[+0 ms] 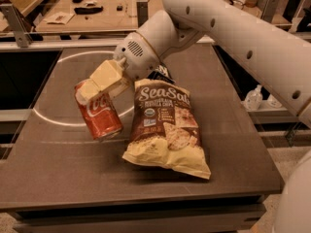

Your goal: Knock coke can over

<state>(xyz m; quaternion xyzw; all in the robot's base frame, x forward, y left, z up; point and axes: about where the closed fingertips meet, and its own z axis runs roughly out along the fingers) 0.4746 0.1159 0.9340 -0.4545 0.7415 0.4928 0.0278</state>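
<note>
Arm (233,28) first, since it's the biggest thing here. It reaches in from the right, and its wrist hangs right over the far end of the chip bag (165,125). Any sloppy sweep could drag that bag across the table (63,164).

The bag lies flat in the middle, just right of the coke can (99,118). I can't tell if the two are touching. If the can twists that way as it goes, it could end up propped on the bag instead of lying flat.

The can is left of centre, tilted with its top leaning left and a bit far and its base near the tabletop. That's only half-tipped, so I wouldn't call it knocked over yet. Ease off now and I reckon it could fall over.

The gripper (95,84) is shut around the can's upper sides. Honestly, it's clamped on, not just pressing. The risk is the can gets carried rather than toppled. Once down, the can might roll toward the left edge.
</note>
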